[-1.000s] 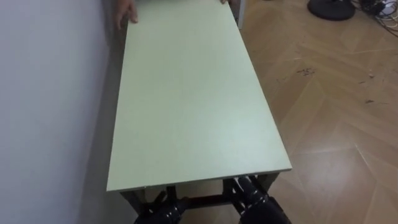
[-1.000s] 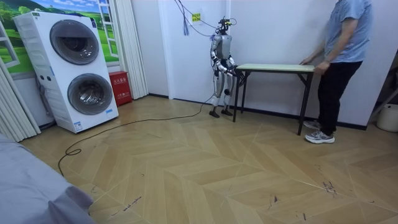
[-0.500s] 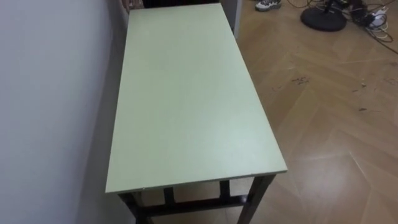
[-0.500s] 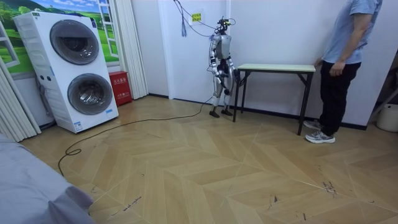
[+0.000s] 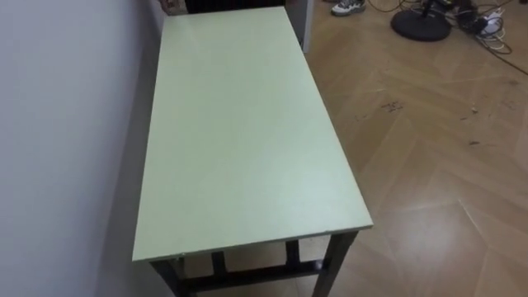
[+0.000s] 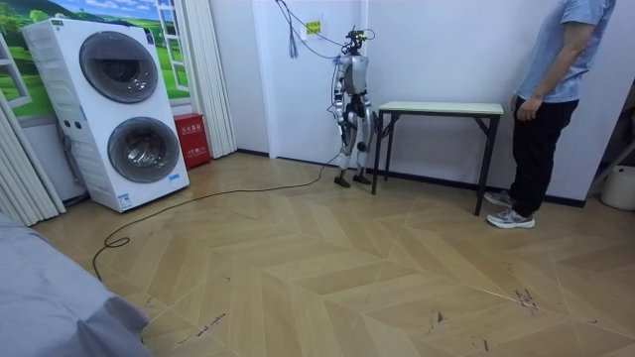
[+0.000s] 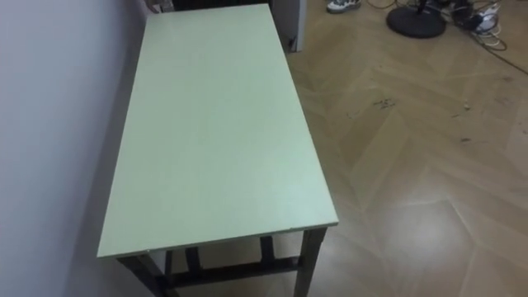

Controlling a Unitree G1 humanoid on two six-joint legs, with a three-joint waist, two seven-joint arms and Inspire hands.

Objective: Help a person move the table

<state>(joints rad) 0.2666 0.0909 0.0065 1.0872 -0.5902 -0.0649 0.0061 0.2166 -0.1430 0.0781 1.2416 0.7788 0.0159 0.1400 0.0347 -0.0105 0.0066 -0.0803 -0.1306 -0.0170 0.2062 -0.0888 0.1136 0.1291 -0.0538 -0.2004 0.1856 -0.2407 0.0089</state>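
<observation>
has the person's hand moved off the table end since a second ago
Yes. The person's hand has pulled back toward the room view's right, off the table end.

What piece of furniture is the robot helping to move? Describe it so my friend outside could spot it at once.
Start at the white back wall, past the stacked washing machines. Along it, between the robot and a standing person, stands the table. Unlike the white machines, it is long and narrow, with a pale green top on thin black legs.

The table has a smooth, matt top — the floor is glossy, scuffed wood parquet.
</observation>
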